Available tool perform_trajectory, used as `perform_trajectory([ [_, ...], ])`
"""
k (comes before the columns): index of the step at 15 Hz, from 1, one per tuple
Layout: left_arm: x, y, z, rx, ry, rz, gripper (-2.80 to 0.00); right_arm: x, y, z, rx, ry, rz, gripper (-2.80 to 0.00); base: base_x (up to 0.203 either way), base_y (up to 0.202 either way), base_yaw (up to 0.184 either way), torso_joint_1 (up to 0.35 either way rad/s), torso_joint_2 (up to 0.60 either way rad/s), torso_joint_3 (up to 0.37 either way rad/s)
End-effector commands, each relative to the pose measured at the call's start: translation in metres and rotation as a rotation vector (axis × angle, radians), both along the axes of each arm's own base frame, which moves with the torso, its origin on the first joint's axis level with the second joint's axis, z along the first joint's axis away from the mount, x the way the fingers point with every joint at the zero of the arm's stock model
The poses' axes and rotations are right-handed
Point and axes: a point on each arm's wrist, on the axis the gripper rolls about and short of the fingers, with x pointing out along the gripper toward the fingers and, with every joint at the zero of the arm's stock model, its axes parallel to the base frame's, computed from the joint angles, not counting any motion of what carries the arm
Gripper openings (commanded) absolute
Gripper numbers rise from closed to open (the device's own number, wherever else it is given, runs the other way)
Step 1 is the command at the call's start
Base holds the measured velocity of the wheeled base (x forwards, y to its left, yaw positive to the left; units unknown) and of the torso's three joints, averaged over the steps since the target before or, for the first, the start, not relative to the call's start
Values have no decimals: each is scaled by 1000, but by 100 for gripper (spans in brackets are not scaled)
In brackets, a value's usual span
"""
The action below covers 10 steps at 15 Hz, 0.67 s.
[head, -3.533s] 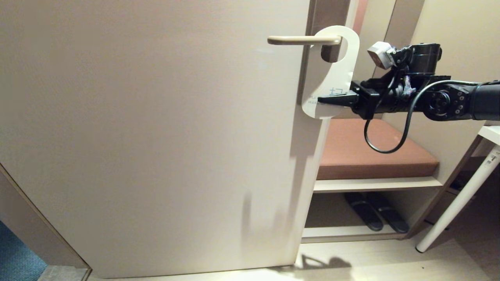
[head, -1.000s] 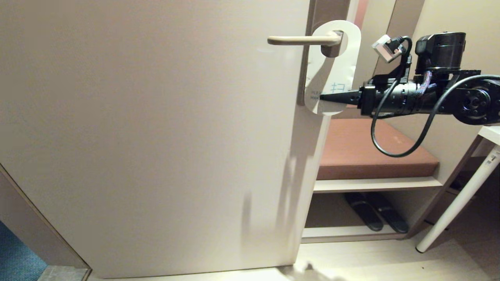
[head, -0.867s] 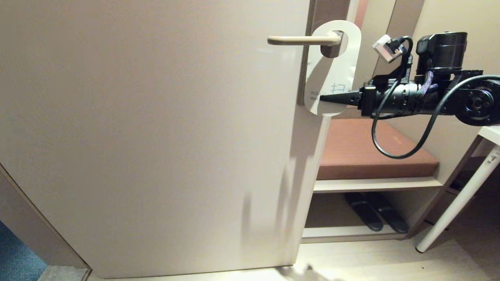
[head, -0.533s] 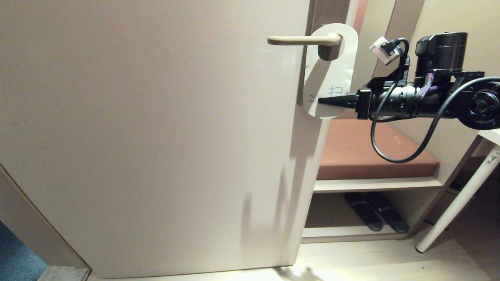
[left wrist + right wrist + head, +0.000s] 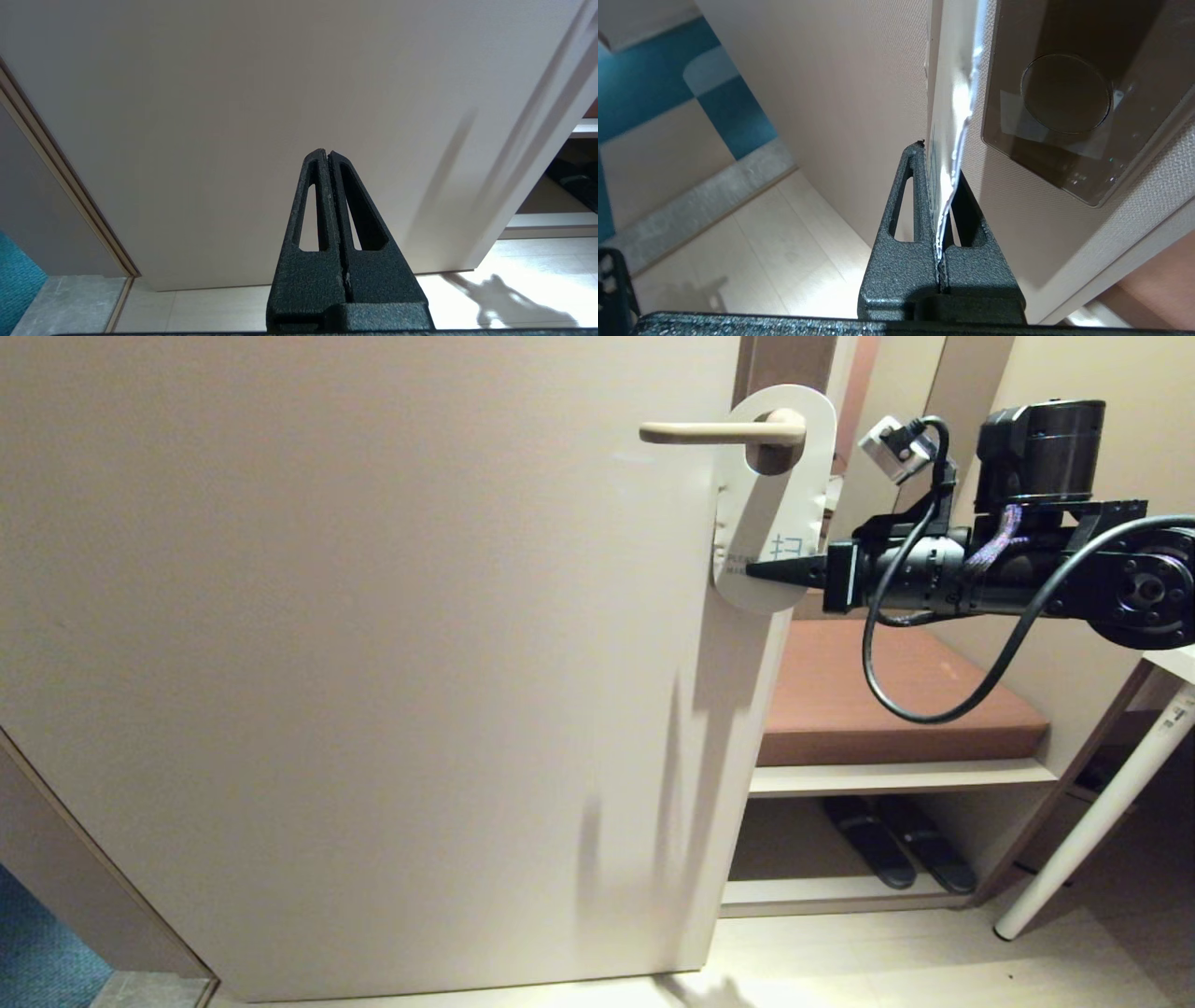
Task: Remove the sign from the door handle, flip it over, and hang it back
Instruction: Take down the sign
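We saw a pale door (image 5: 373,663) beside an alcove with a brown cushioned bench (image 5: 887,691) and slippers (image 5: 896,854) on the shelf beneath. The sign (image 5: 780,513) hung on the door handle (image 5: 719,431), white face out, its text partly hidden. Our right tool (image 5: 761,571) was clamped on its lower end. Our left tool (image 5: 327,156), fully closed and empty, faced the door.

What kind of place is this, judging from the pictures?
Probably a hotel room entrance. A card sign hangs on the door handle, a cushioned bench stands beside the door, and a pair of dark slippers lies on the shelf below it.
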Motion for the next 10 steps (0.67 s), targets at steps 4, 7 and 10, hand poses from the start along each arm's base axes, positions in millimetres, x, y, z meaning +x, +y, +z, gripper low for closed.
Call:
perform_trajectory([
  [4, 0, 0, 0, -1, 1, 0, -280, -9, 5, 9, 43, 27, -50, -280, 0, 0, 0, 0, 0, 0],
  [7, 0, 0, 0, -1, 1, 0, -280, -15, 7, 12, 57, 34, -48, -280, 0, 0, 0, 0, 0, 0],
  [10, 0, 0, 0, -1, 1, 0, -280, -24, 14, 11, 83, 27, -31, -280, 0, 0, 0, 0, 0, 0],
])
